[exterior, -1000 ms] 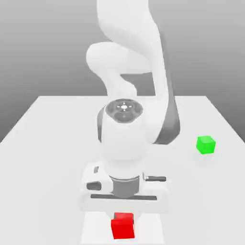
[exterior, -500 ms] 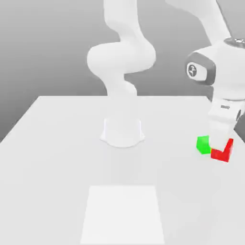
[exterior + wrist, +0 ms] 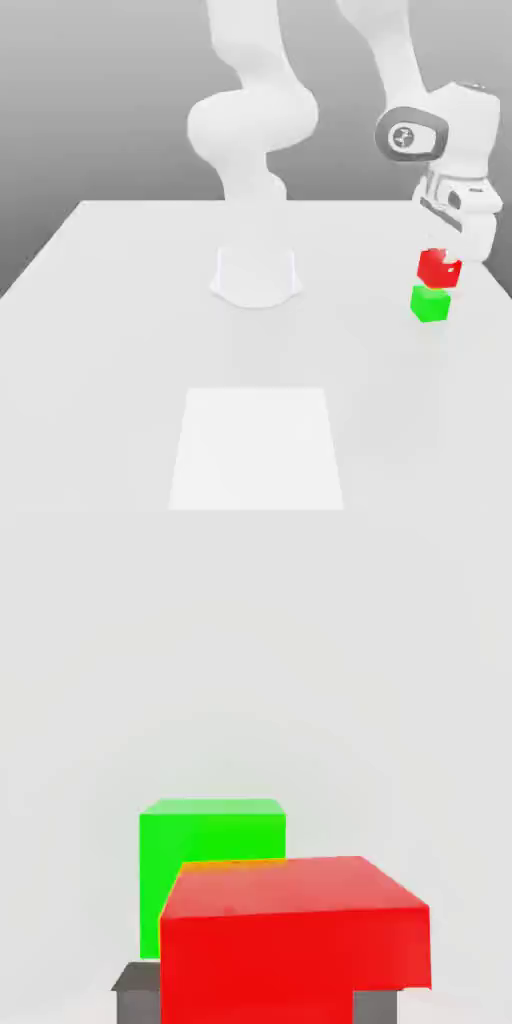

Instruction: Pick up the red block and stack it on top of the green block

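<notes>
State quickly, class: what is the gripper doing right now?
Gripper: closed on the red block, holding it just above the green block.

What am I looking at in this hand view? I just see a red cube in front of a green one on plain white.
Observer: In the exterior view, the hand holds the red block just above the green block, not beside it.
Operator: Where on the table is that?
Observer: Near the table's edge, on the exterior view's right.
Operator: And where's the robot itself?
Observer: Its white base stands mid-table, with the arm arching over to the blocks.
</notes>
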### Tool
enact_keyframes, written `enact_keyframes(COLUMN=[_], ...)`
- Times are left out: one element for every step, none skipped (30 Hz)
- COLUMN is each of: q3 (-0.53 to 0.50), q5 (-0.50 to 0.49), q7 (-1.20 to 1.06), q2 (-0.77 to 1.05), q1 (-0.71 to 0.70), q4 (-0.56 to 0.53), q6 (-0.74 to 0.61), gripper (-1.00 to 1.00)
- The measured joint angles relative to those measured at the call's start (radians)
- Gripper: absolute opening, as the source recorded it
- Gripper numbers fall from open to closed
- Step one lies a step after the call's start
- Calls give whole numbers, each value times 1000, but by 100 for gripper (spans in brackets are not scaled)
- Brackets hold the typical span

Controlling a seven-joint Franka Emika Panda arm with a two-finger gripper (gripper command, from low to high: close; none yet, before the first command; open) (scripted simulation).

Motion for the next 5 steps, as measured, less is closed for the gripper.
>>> enact_keyframes(q3=[5, 6, 6, 3, 0], q5=[-32, -65, -95, -123, -147], q7=[22, 45, 66, 85, 102], q2=[21, 43, 64, 86, 107], q1=[-14, -22, -31, -38, -44], q4=[0, 0, 0, 0, -1], q6=[19, 39, 59, 80, 100], gripper=[-100, -100, -100, -100, -100])
